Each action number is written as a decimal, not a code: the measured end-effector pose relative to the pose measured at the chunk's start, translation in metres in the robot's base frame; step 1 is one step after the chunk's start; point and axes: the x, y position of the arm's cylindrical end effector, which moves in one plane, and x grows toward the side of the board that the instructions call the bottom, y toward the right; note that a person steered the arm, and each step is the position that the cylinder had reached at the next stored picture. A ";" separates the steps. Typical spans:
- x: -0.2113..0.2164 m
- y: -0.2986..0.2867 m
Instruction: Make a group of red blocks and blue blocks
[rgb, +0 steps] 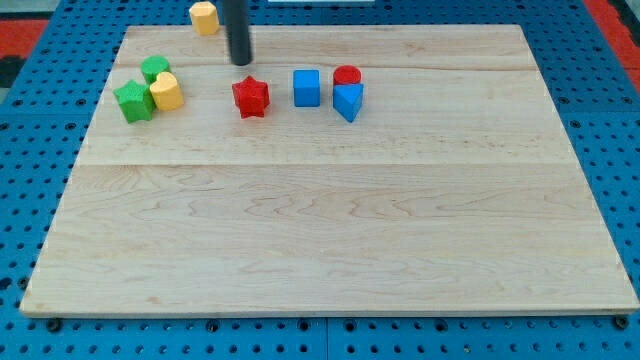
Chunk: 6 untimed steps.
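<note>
A red star block (251, 97) lies near the view's top, left of centre. A blue cube (307, 87) sits a short gap to its right. Further right a red cylinder (347, 75) touches a blue triangular block (348, 101) just below it. My tip (241, 61) is the lower end of the dark rod, just above and slightly left of the red star, apart from it.
At the view's upper left a green star block (133, 101), a green block (155, 68) and a yellow block (166, 91) cluster together. Another yellow block (204, 17) sits at the top edge of the wooden board (330, 220), left of the rod.
</note>
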 end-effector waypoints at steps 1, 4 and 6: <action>0.050 0.001; 0.063 0.075; 0.109 0.085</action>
